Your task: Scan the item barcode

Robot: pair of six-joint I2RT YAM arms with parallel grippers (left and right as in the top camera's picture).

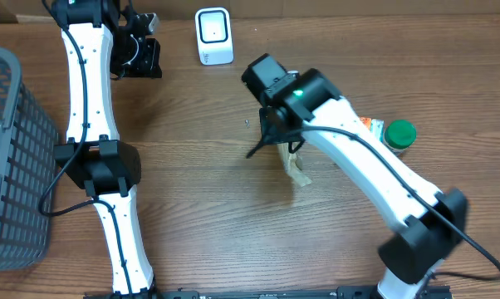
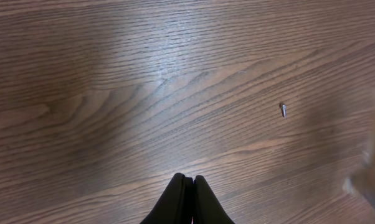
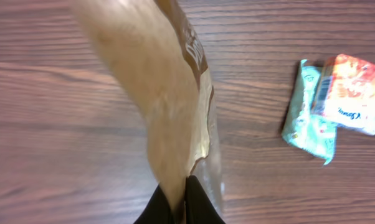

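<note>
The item is a tan, partly clear-edged packet [image 3: 156, 93] that hangs pinched between my right gripper's [image 3: 181, 188] black fingers. Seen from overhead, the packet [image 1: 296, 170] dangles just above the table's middle, below my right gripper [image 1: 285, 148]. The white barcode scanner [image 1: 214, 36] stands at the back of the table, well apart from the packet. My left gripper [image 1: 144, 58] sits at the back left, left of the scanner. In its wrist view the left gripper [image 2: 189, 182] is shut on nothing over bare wood.
A grey mesh basket [image 1: 9, 166] fills the left edge. Snack packets [image 3: 337, 102] and a green-lidded container [image 1: 399, 134] lie to the right of the right arm. A small screw [image 2: 283, 110] lies on the wood near the middle.
</note>
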